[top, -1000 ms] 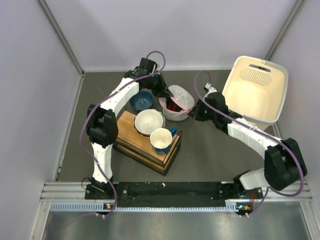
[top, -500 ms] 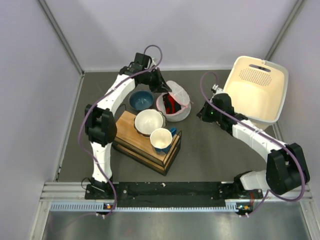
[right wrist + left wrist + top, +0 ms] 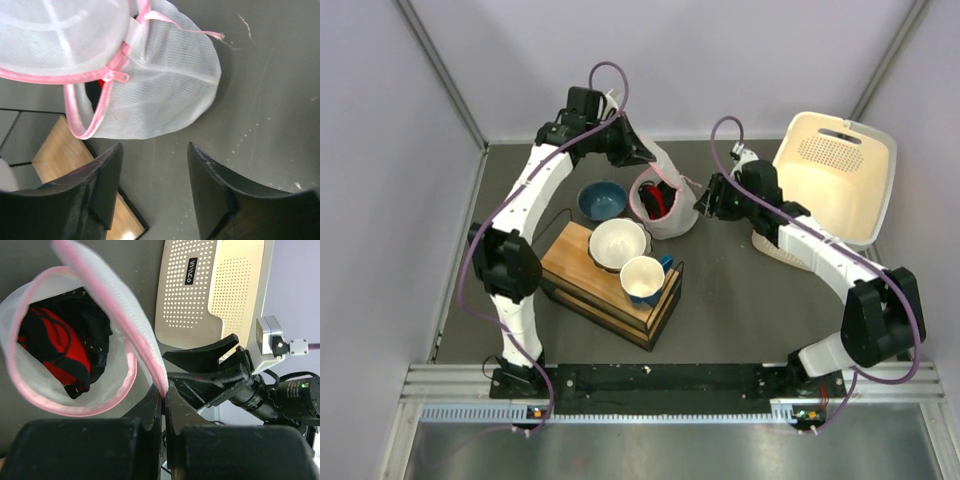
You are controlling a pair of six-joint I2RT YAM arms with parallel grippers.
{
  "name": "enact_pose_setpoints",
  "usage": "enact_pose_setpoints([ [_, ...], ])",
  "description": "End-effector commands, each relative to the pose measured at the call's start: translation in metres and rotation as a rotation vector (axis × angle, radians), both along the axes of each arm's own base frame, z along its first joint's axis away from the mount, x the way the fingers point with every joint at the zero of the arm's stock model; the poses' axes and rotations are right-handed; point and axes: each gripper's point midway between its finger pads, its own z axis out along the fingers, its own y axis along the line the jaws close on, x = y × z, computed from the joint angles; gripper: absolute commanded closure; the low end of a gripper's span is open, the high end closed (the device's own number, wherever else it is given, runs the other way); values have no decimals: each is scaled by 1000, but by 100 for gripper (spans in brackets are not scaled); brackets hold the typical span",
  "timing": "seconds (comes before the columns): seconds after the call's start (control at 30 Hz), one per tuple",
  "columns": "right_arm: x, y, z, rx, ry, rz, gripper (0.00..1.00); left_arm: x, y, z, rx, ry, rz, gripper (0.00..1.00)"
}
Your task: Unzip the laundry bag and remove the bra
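The laundry bag [image 3: 677, 216] stands unzipped behind the wooden box, its pink-trimmed lid flap [image 3: 107, 295] raised. My left gripper [image 3: 644, 155] is shut on the pink rim of that flap [image 3: 163, 389] and holds it up. Inside the open mouth lies the bra [image 3: 57, 342], red and black, also visible from above [image 3: 658, 201]. My right gripper [image 3: 703, 203] is open just right of the bag, with nothing between its fingers [image 3: 155, 155]. The white mesh of the laundry bag [image 3: 165, 85] and its zipper pull [image 3: 118, 77] sit just beyond the fingertips.
A blue bowl [image 3: 603, 199] sits left of the bag. A wooden box [image 3: 582, 283] carries a white bowl [image 3: 618, 243] and a blue-and-white cup [image 3: 643, 279]. A cream perforated basket [image 3: 835, 180] leans at the back right. The box corner [image 3: 52, 157] lies by my right gripper's left finger.
My left gripper has risen and moved back with the flap, opening the bag's mouth wider. My right gripper pulled away from the bag's right edge and came back beside it, opening.
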Motion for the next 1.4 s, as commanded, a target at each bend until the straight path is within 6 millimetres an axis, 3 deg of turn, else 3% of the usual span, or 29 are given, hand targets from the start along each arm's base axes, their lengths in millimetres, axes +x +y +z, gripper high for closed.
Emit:
enact_pose_setpoints([
  [0.0,1,29,49,-3,-156,108,36,-1,-4,38,-27,-114,-9,100],
  [0.03,0,33,53,-14,-169,114,24,-1,-6,42,-31,-125,-12,100],
  [0.07,0,37,57,-36,-192,113,18,-2,-8,41,-30,-121,-17,100],
  [0.17,5,40,70,-92,-255,100,10,-1,-14,44,-31,-124,-26,100],
  [0.23,6,48,75,-122,-283,104,8,-2,-18,49,-37,-133,-38,100],
  [0.4,37,54,92,-176,-347,48,8,-6,-23,53,-54,-131,-58,100],
  [0.47,47,61,105,-167,-381,54,10,-8,-24,54,-64,-127,-67,100],
  [0.6,71,71,104,-170,-395,18,18,-10,-26,54,-74,-114,-76,100],
  [0.7,84,75,113,-140,-425,-5,43,-11,-27,56,-85,-116,-90,100],
  [0.73,90,78,112,-122,-428,-4,72,-10,-28,59,-100,-129,-98,100],
  [0.8,96,80,115,-55,-412,13,100,-12,-26,62,-137,-123,-134,98],
  [0.87,102,76,116,43,-395,44,100,-10,-20,62,-142,-128,-142,74],
  [0.9,102,75,118,76,-392,60,100,-5,-10,63,-135,-144,-131,44],
  [1.0,103,62,116,150,-373,111,100,4,19,68,-82,-209,-91,20],
  [1.17,97,58,116,197,-358,234,100,11,52,82,23,-392,-76,14],
  [1.3,94,55,116,216,-343,297,100,15,61,77,107,-493,-111,12],
  [1.37,87,58,117,238,-334,350,100,14,62,72,135,-549,-165,5],
])
